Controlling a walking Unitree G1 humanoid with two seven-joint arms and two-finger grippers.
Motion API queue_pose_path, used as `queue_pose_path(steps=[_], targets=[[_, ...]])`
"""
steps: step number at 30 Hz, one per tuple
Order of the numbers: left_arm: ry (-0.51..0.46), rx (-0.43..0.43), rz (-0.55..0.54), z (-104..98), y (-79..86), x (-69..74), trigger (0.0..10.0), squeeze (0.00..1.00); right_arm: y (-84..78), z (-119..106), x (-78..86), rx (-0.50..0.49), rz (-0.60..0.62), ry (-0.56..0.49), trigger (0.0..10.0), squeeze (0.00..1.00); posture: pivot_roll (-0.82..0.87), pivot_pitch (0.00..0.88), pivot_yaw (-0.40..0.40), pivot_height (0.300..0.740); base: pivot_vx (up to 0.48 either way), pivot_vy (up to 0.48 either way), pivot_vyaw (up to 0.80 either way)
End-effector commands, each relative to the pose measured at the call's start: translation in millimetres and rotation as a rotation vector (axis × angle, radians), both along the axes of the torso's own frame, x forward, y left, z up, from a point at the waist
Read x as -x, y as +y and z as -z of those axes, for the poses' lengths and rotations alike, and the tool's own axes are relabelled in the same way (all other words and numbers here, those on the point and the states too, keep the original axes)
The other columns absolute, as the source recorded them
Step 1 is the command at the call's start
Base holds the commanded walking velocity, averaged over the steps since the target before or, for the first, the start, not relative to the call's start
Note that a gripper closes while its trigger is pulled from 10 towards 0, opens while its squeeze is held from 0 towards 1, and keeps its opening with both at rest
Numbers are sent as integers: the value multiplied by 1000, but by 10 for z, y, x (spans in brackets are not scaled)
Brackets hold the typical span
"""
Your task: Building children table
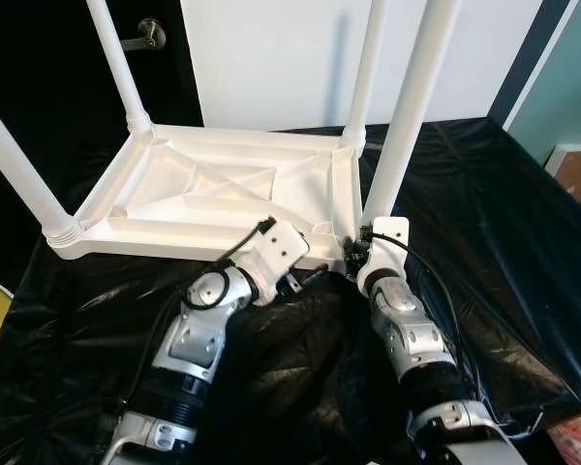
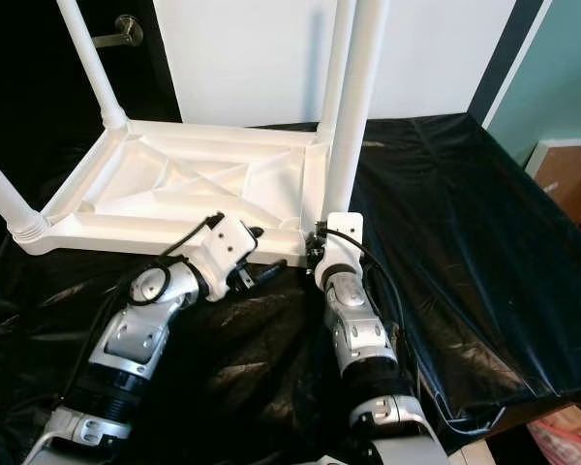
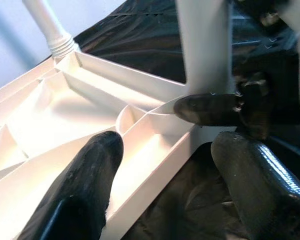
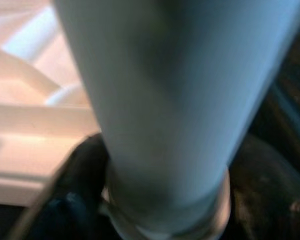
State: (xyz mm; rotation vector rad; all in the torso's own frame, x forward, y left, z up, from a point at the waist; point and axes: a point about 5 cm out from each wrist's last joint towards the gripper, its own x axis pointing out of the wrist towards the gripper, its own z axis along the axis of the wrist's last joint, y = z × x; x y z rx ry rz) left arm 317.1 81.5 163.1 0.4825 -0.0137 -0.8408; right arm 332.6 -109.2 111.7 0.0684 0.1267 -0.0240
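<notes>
The tabletop (image 1: 223, 194) lies upside down on the black sheet (image 1: 484, 242) with 3 legs fitted. The right gripper (image 1: 363, 240) is clamped on the 4th leg (image 1: 407, 116) at the near right corner. The left gripper (image 3: 165, 165), fingers apart, straddles the near rim beside it. Seating the leg seems the current step; next it likely needs twisting home.

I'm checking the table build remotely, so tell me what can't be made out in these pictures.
- Tops of all four white legs: cut off by the head views' upper and left edges.
- Leg base seating in the tabletop corner: hidden by the right gripper; right wrist view blurred.
- Right gripper fingers: open or shut unclear.
- Floor beneath: hidden by black sheet.
- Left gripper: open at the rim.
</notes>
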Motion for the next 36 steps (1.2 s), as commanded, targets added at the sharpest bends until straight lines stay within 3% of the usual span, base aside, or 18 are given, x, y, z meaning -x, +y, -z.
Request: queue_pose_path(steps=[1,6,7,8,9,10,16,23,26,34,36], targets=[[-32,-1,-85,-16,88,-78,10000,0,-20,49,44,7,-2,17,10000,1000,13,42,-2,740,0,0,0],[-30,-96,-74,41,224,-167,10000,0,-92,-7,161,-8,-65,-68,10000,1000,-2,49,18,740,0,0,0],[-25,-117,-75,65,262,-189,10000,0,-106,-18,195,-8,-87,-90,10000,278,-5,49,19,740,0,0,0],[-25,-117,-75,65,262,-189,10000,0,-106,-18,195,-8,-87,-90,10000,278,-5,49,19,740,0,0,0],[-17,-138,-72,93,295,-202,10000,0,-127,-31,235,-10,-115,-115,10000,0,-12,52,28,740,0,0,0],[-8,-183,-66,147,361,-231,10000,0,-200,-51,314,17,-131,-164,10000,0,-21,54,38,740,0,0,0],[16,-263,-65,265,445,-290,10000,0,-373,-32,495,15,-136,-204,10000,0,-70,67,81,740,0,0,0],[39,-306,-74,305,528,-366,10000,0,-441,-8,663,44,-145,-203,10000,0,-112,68,115,740,0,0,0],[73,-352,-111,322,647,-454,10000,0,-489,13,817,43,-141,-200,10000,0,-140,63,142,740,0,0,0],[101,-353,-161,257,719,-566,10000,0,-512,42,905,46,-132,-193,10000,0,-165,60,175,740,0,0,0],[158,-378,-165,277,751,-600,10000,0,-486,30,936,41,-135,-204,10000,0,-177,60,188,740,0,0,0]])
